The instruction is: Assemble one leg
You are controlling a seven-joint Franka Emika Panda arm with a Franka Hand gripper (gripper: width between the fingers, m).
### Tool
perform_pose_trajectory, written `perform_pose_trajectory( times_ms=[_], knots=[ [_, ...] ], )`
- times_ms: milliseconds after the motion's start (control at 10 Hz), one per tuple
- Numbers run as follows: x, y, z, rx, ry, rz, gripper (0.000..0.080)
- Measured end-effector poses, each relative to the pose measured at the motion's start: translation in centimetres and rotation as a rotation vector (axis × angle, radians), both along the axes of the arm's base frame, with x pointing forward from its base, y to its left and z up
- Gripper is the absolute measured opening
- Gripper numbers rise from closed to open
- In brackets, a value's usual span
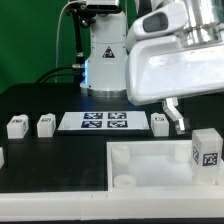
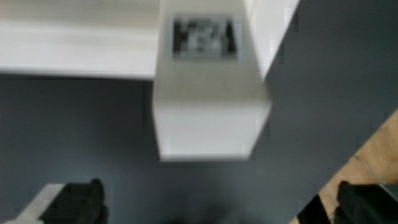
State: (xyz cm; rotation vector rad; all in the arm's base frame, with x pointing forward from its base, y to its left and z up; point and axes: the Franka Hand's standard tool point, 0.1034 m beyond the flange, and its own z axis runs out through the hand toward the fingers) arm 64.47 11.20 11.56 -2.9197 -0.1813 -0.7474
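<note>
Several small white legs with tags show in the exterior view. Two legs (image 1: 17,126) (image 1: 45,124) lie on the dark table at the left. One leg (image 1: 159,123) lies right of the marker board. Another leg (image 1: 207,148) stands upright at the right corner of the large white panel (image 1: 150,165). My gripper (image 1: 175,117) hangs open and empty just above and behind that leg. In the wrist view a blurred tagged leg (image 2: 212,95) reaches from the panel (image 2: 71,35) over the dark table. It is ahead of my gripper (image 2: 217,203), and the dark fingertips (image 2: 71,203) stand wide apart.
The marker board (image 1: 98,121) lies flat at the middle back of the table. The robot base (image 1: 100,60) and its cables stand behind it. A wooden surface (image 2: 377,150) shows past the table's edge in the wrist view.
</note>
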Motion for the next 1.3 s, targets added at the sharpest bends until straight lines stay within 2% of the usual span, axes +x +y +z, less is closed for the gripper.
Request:
perform_pose_trajectory(
  times_ms=[100, 200, 400, 500, 600, 700, 800, 1000, 1100, 1200, 1300],
  knots=[
    [-0.1, -0.1, -0.7, 0.000, 0.026, 0.000, 0.0648],
    [-0.6, -0.2, -1.5, -0.003, 0.168, 0.017, 0.0648],
    [0.3, -1.0, -1.8, -0.003, 0.320, 0.028, 0.0648],
    [-0.9, -0.9, -2.3, -0.002, 0.460, 0.044, 0.0648],
    [-1.2, -0.7, -2.4, 0.003, 0.557, 0.060, 0.0648],
    [-1.1, -0.6, -2.8, 0.007, 0.600, 0.063, 0.0648],
    [-1.7, -0.4, -3.3, 0.009, 0.635, 0.055, 0.0648],
    [-1.9, 0.9, -3.4, 0.011, 0.628, 0.028, 0.0648],
    [-1.9, 1.0, -3.5, 0.015, 0.631, 0.012, 0.0648],
    [-1.9, 1.0, -3.5, 0.020, 0.636, -0.015, 0.0546],
    [-1.9, 1.0, -3.5, 0.029, 0.643, -0.058, 0.0397]
  ],
)
